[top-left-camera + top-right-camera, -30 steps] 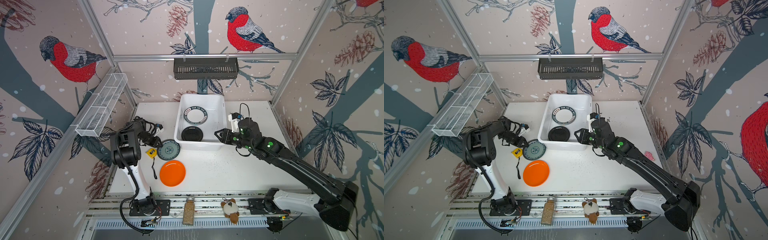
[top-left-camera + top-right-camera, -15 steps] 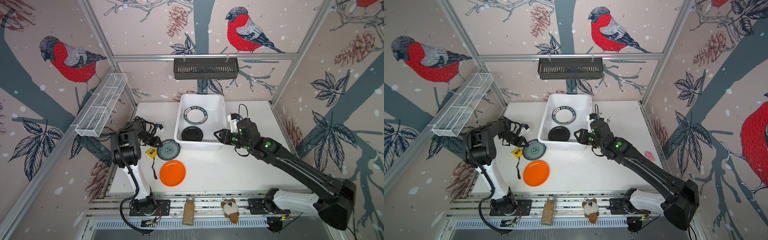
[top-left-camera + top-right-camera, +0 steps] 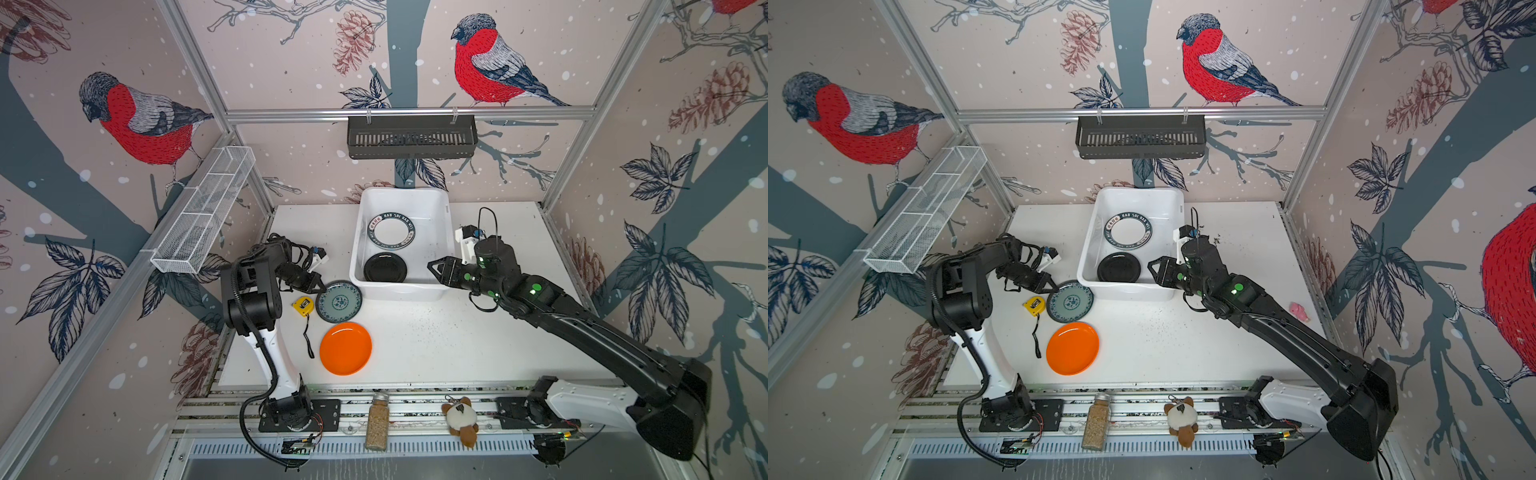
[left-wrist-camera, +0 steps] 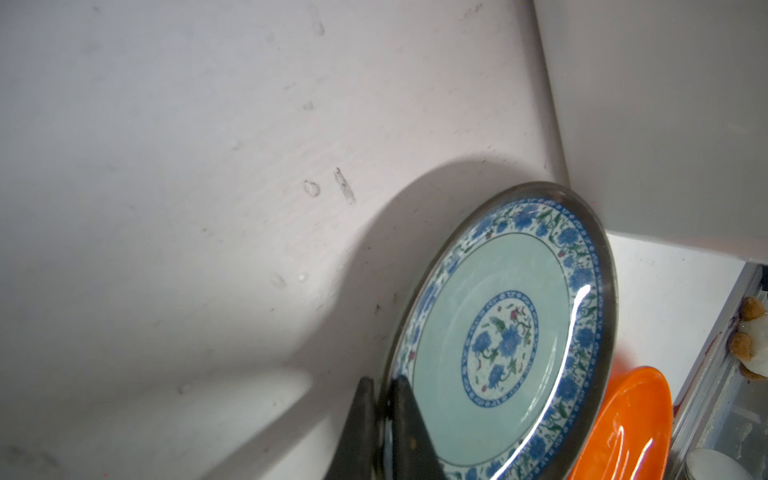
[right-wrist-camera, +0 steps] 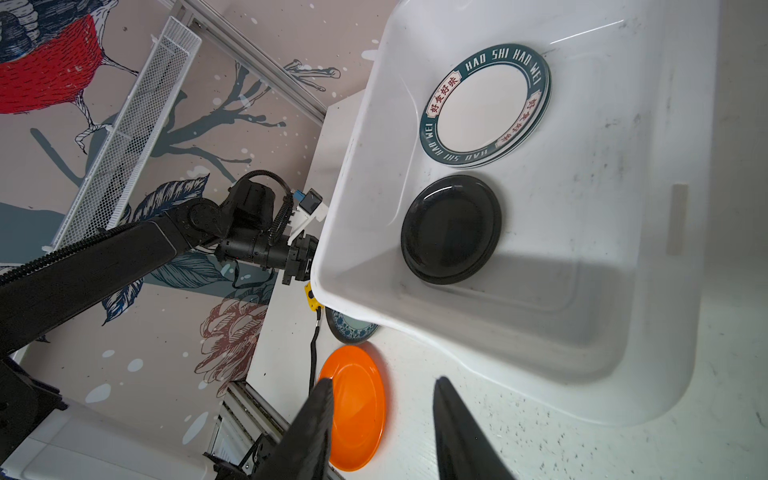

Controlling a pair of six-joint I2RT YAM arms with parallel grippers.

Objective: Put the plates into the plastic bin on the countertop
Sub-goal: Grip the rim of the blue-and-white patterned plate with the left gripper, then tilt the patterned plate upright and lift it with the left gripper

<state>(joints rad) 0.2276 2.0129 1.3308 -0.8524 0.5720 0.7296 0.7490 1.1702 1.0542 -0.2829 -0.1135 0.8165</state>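
**Teal plate pinched at the bin's corner, orange plate out on the counter**

The countertop (image 3: 457,340) is flat and white, peppered with dark flecks. At its far middle stands the plastic bin (image 3: 434,245), a white tub with rounded corners and a rolled rim, its floor scuffed grey.

The orange plate (image 3: 345,349), plain and glossy, lies flat on the countertop toward the near left, outside the bin. At the bin's far end a white plate (image 3: 392,231) with a dark rim lettered "HAO SHI HAO WEI" tops a small stack. The right wrist view shows more rims beneath it, but not how many. The teal floral plate (image 3: 338,301) has a pale green centre, blue flowers and a dark edge. It sits just beside the bin's near left corner, between the bin and the orange plate. The small glossy black plate (image 3: 385,268) lies flat on the bin floor at the near end.

The right arm (image 3: 582,328) stretches long and low from the near right. The right gripper (image 3: 432,266) hangs by the bin's right wall near its near right corner, jaws spread and empty. The left arm (image 3: 249,299) is folded tight at the left edge. The left gripper (image 4: 383,380) pinches the teal floral plate's rim, one finger on each face. Whether that plate is lifted cannot be told. A yellow tape measure (image 3: 302,303) lies just beside it.
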